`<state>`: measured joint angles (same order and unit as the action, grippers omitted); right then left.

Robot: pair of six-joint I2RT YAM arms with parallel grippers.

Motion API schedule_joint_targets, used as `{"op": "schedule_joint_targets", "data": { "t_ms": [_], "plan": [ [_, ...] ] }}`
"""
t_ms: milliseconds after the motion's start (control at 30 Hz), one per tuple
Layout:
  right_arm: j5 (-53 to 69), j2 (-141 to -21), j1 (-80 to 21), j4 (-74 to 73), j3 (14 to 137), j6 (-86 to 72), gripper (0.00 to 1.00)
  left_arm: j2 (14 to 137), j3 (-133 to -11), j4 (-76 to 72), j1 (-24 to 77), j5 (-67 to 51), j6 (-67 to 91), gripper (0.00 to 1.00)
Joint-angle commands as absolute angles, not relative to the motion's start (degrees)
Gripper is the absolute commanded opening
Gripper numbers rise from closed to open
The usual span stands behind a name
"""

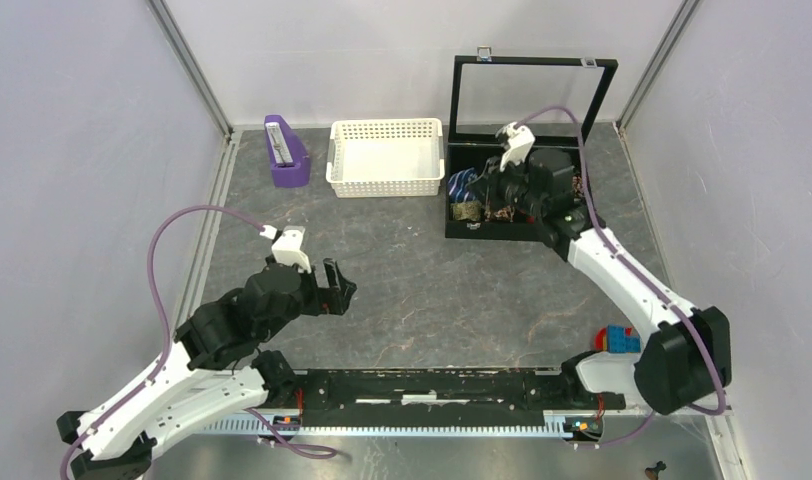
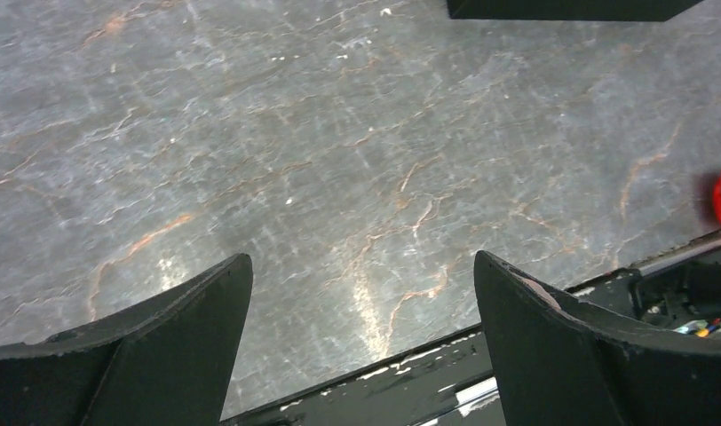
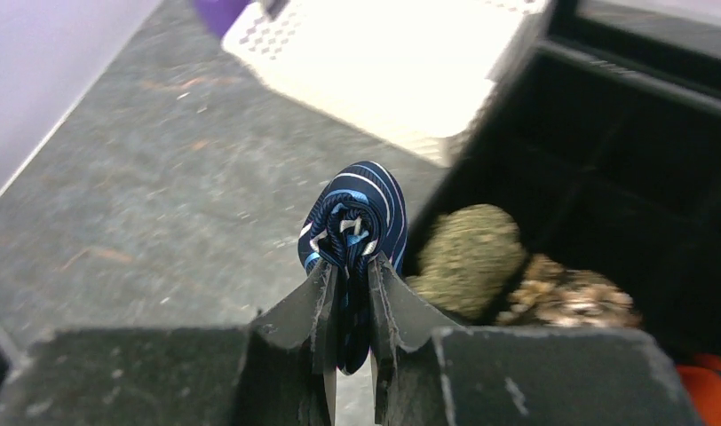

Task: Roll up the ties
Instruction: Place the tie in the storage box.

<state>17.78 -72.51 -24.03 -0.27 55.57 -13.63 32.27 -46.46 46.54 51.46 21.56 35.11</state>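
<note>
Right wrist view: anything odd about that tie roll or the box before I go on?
Nothing spilled or damaged. The navy tie is a coil pinched in the right claw at the black box's left edge, beside the olive roll. Its inner turns look bunched, not a neat spiral.

Loads of open desk (image 1: 432, 290) under your left claw (image 2: 361, 259); basket (image 1: 382, 182) sits just beside the box (image 1: 482, 232), upright lid (image 1: 534, 63) walls off its back.

The left arm was bent above the open desk with the left claw (image 2: 361, 271) spread wide and holding nothing, while the right arm reached far forward, the right claw (image 3: 350, 277) clamped on the rolled navy tie (image 3: 359, 202).
</note>
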Motion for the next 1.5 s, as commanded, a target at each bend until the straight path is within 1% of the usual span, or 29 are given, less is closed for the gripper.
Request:
{"op": "schedule_joint_targets", "data": {
  "t_ms": [0,67,267,467,600,1067,1367,1467],
  "plan": [
    [10.7,-77.0,-18.7,-6.7,64.1,-9.2,0.00,30.4,-47.7,51.8,51.4,25.6,37.4,1.00],
    [9.4,-79.6,-16.5,-9.2,67.7,-7.9,0.00,30.1,-47.8,51.9,51.4,26.6,37.1,1.00],
    [6.3,-86.2,-9.5,-12.8,73.1,-7.1,0.00,28.4,-47.4,51.9,51.4,27.2,36.6,1.00],
    [3.8,-92.0,-4.7,-13.4,74.3,-7.4,0.00,27.6,-47.2,51.8,51.4,26.9,36.3,1.00],
    [5.1,-96.5,-2.0,-13.3,76.2,-8.3,0.00,28.4,-47.2,51.8,51.4,26.5,36.2,1.00],
    [5.9,-108.6,-0.3,-12.7,82.3,-9.4,0.00,29.0,-47.3,51.8,51.3,26.2,36.0,1.00],
    [5.8,-110.2,-0.4,-10.6,79.2,-9.6,0.00,29.5,-47.3,51.8,51.3,26.1,35.9,1.00],
    [5.0,-109.3,1.6,-10.7,77.4,-9.3,0.00,29.7,-47.3,51.8,51.3,26.1,36.0,1.00]
  ]
}}
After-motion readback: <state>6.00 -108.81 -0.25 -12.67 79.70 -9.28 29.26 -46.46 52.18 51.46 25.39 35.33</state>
